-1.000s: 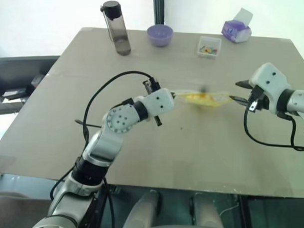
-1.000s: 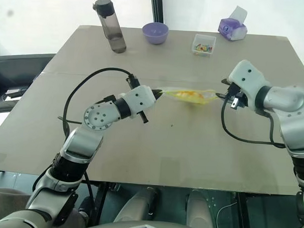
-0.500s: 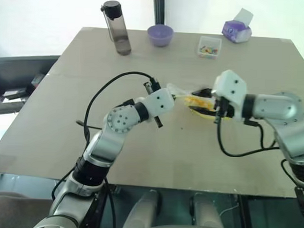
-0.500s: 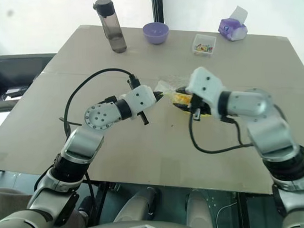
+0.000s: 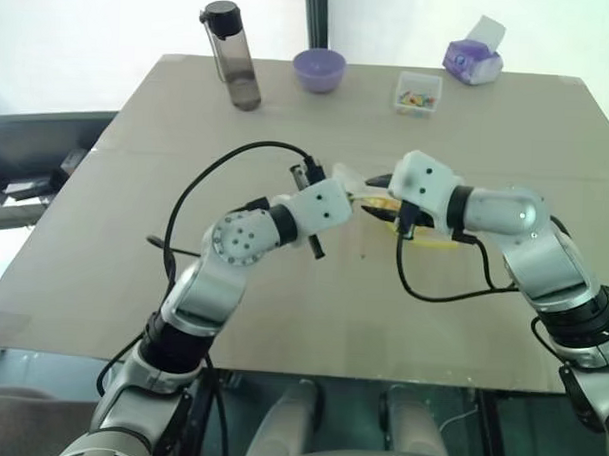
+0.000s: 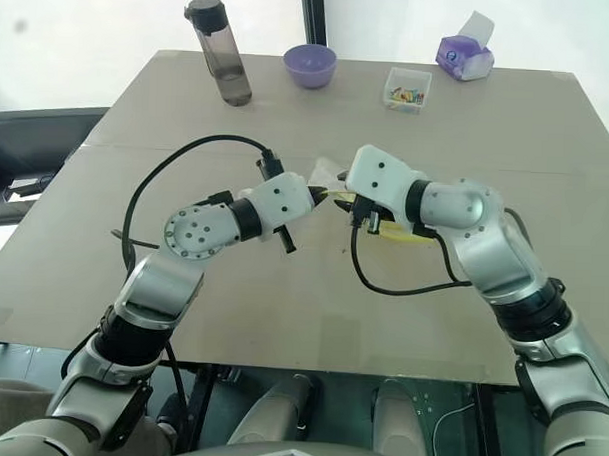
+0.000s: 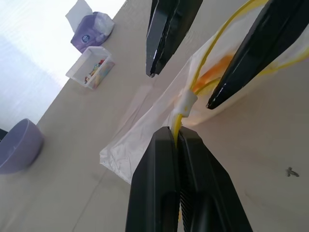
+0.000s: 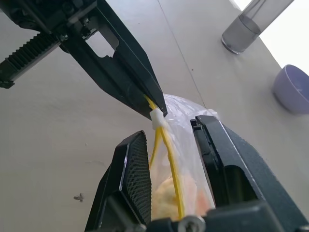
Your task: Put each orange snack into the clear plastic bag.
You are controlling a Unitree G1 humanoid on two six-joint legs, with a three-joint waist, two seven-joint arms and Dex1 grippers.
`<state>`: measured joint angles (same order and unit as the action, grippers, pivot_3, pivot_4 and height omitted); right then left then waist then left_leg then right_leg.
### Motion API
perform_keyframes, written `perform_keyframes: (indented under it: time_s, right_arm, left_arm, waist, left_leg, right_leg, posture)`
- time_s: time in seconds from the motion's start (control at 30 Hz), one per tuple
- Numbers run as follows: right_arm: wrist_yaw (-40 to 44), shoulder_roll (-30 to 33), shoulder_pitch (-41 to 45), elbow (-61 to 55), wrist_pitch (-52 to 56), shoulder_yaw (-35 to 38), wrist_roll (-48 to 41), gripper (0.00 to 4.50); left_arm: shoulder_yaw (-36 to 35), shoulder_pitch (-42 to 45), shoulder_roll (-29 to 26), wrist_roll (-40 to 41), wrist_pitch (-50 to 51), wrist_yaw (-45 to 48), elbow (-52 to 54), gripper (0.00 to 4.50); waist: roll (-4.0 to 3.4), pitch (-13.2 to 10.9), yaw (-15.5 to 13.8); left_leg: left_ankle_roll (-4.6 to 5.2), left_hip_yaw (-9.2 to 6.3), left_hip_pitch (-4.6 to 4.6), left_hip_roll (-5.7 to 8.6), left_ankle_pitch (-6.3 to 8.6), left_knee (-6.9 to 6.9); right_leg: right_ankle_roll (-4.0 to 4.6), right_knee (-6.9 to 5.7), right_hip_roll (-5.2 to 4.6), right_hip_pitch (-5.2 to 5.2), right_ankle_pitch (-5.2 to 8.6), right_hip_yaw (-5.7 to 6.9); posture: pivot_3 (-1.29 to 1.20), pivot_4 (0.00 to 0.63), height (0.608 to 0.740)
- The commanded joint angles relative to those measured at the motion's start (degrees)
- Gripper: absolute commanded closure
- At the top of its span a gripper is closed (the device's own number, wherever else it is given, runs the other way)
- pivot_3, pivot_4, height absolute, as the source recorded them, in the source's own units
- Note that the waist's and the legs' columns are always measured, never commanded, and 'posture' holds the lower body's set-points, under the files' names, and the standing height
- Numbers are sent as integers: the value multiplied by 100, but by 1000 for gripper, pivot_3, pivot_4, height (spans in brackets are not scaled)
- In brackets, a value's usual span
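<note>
The crinkly clear plastic bag (image 8: 181,140), yellow strip along its mouth, sits mid-counter (image 5: 281,317) with an orange snack (image 7: 219,67) showing through its film. The left hand (image 7: 177,137) is pressed together, pinching the strip's end. The right hand (image 8: 169,137), a second ago well off toward the counter's right edge, now stands half-spread astride the strip beside the white slider.

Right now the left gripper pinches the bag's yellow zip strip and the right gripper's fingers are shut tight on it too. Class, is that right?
Not quite. The left gripper pinches the yellow zip strip, but the right gripper stands open astride it, as the right wrist view shows.
</note>
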<state>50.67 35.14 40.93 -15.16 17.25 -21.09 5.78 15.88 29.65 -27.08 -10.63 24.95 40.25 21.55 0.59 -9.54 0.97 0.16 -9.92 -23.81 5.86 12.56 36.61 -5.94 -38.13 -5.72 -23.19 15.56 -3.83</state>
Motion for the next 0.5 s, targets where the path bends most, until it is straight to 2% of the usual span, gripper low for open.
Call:
perform_keyframes:
  time_s: [0.03, 0.5]
  right_arm:
    - [49, -52, 181, -107, -124, 73, 35, 2780]
    - [113, 2, 175, -274, -29, 189, 108, 2780]
  left_arm:
    - [-1, 133, -11, -4, 31, -1, 326, 4500]
    - [26, 207, 16, 21, 126, -10, 282, 4500]
  waist:
    - [0, 0, -2]
    - [0, 0, -1]
  left_leg:
    - [0, 0, 0, 0, 0, 0]
    - [0, 0, 0, 0, 0, 0]
  right_leg:
    - [0, 0, 0, 0, 0, 0]
    - [0, -1, 0, 0, 0, -1]
  posture:
    - [0, 150, 739]
    - [0, 150, 739]
